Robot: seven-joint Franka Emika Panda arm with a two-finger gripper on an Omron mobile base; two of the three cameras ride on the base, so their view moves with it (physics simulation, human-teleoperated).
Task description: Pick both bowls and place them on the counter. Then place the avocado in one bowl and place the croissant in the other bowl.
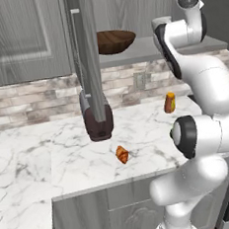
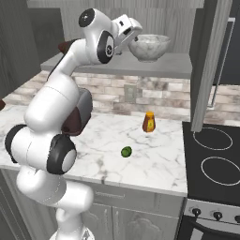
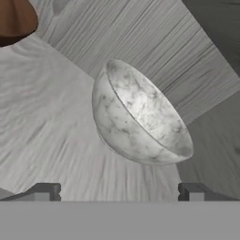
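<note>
The pale marbled bowl [image 3: 140,122] sits upright on the grey shelf [image 2: 178,63], straight ahead of my gripper [image 3: 117,192]. The gripper is open and empty, its fingertips [image 3: 44,191] a little short of the bowl. In the right base view the gripper [image 2: 131,33] hovers just left of this bowl [image 2: 150,47]. The dark brown wooden bowl [image 1: 115,41] stands further left on the same shelf; its edge [image 3: 16,21] shows in the hand view's corner. On the white marble counter [image 1: 36,154] lie the croissant [image 1: 122,154] and the avocado [image 2: 126,151].
An open cabinet door [image 1: 89,64] hangs in front of the shelf's left part, another door [image 2: 211,61] at the right. An orange bottle [image 2: 149,122] stands near the brick wall. A dark brown appliance [image 1: 97,120] sits on the counter. A black stove [image 2: 218,154] adjoins it.
</note>
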